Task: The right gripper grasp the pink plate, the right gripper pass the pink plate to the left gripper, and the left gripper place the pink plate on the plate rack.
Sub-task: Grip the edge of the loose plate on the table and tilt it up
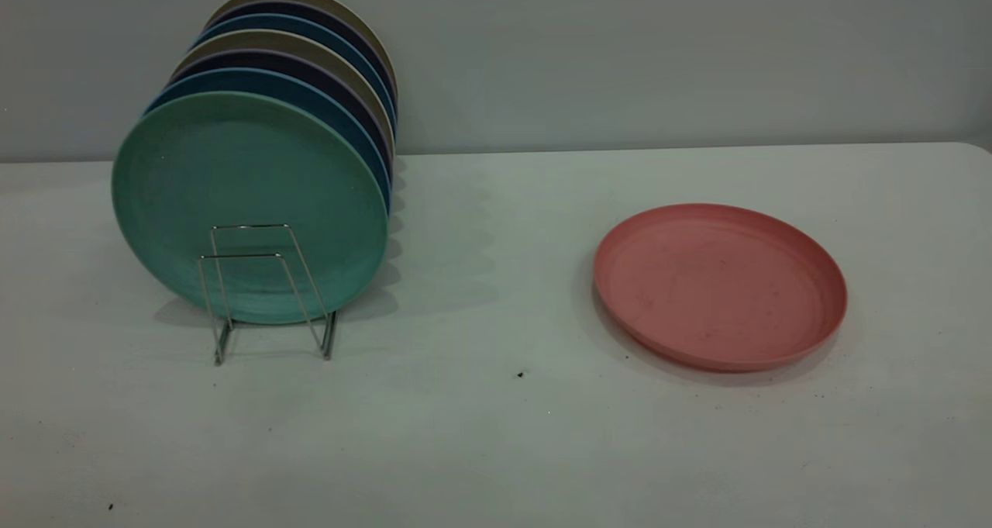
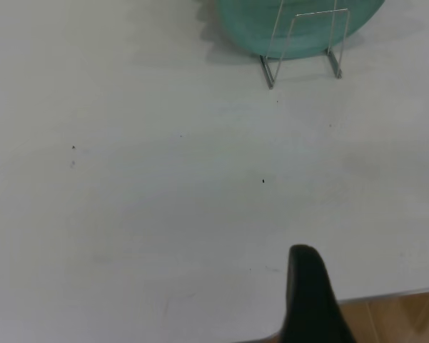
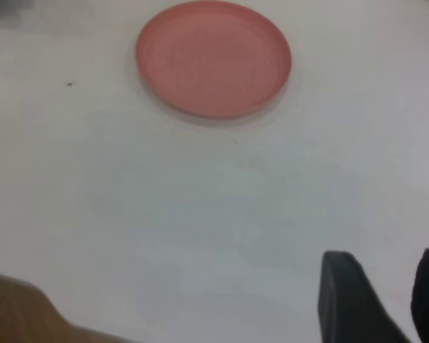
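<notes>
The pink plate (image 1: 721,288) lies flat on the white table, right of centre, and also shows in the right wrist view (image 3: 214,58). The silver wire plate rack (image 1: 263,288) stands at the left, with two empty loop dividers in front; it also shows in the left wrist view (image 2: 303,43). My right gripper (image 3: 385,271) is open and empty, well back from the pink plate, over bare table. My left gripper (image 2: 307,293) shows only as a dark tip near the table's front edge, far from the rack. Neither gripper shows in the exterior view.
A teal-green plate (image 1: 248,194) stands upright at the front of the rack, with several blue, dark and beige plates (image 1: 310,55) behind it. A grey wall runs behind the table. The table's edge and a wooden floor (image 2: 400,314) lie near my left gripper.
</notes>
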